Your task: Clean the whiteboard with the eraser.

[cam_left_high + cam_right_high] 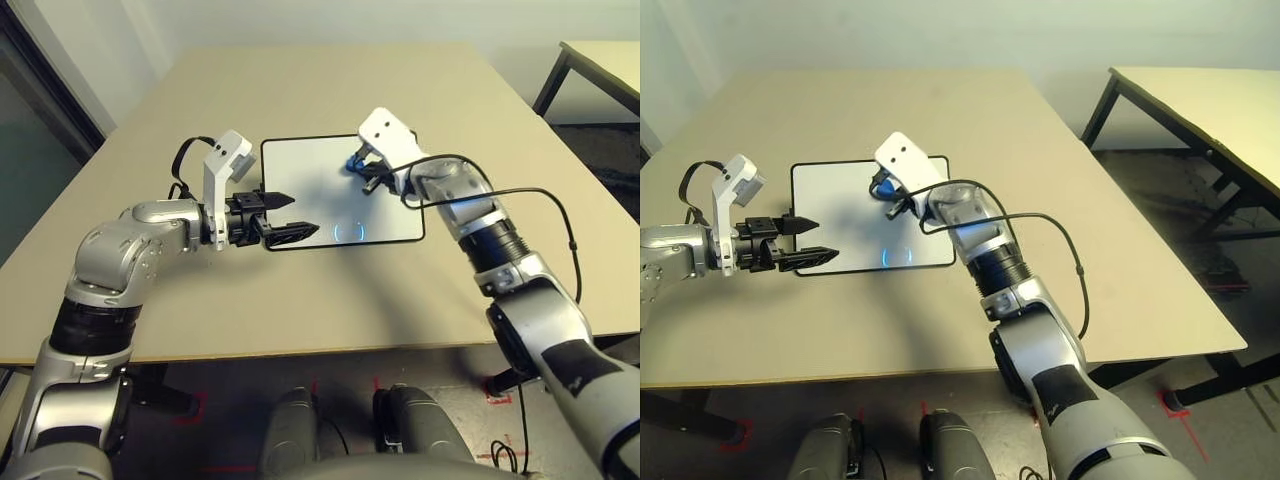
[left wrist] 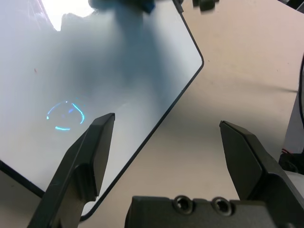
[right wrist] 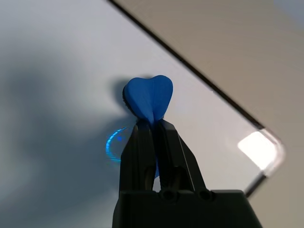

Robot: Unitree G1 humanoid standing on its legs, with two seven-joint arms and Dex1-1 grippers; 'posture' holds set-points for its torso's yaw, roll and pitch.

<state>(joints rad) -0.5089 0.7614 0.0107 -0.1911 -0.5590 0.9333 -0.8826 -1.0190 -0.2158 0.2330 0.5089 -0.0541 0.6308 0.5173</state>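
Observation:
The whiteboard (image 1: 310, 175) lies flat in the middle of the table, with a small blue ring of light reflected near its front edge. My right gripper (image 1: 362, 172) is over the board's far right part, shut on the blue eraser (image 3: 148, 97), which sticks out past the fingertips and is squeezed. The eraser (image 1: 355, 163) is down at the board's surface, away from the ring of light. My left gripper (image 1: 300, 215) is open at the board's front left corner. One finger (image 2: 95, 142) is over the board and the other (image 2: 242, 152) over the bare table.
The tan table (image 1: 300, 90) has free room all around the board. A black cable (image 1: 1070, 260) hangs from my right forearm. A second table (image 1: 1200, 100) stands off to the right, across a gap of floor.

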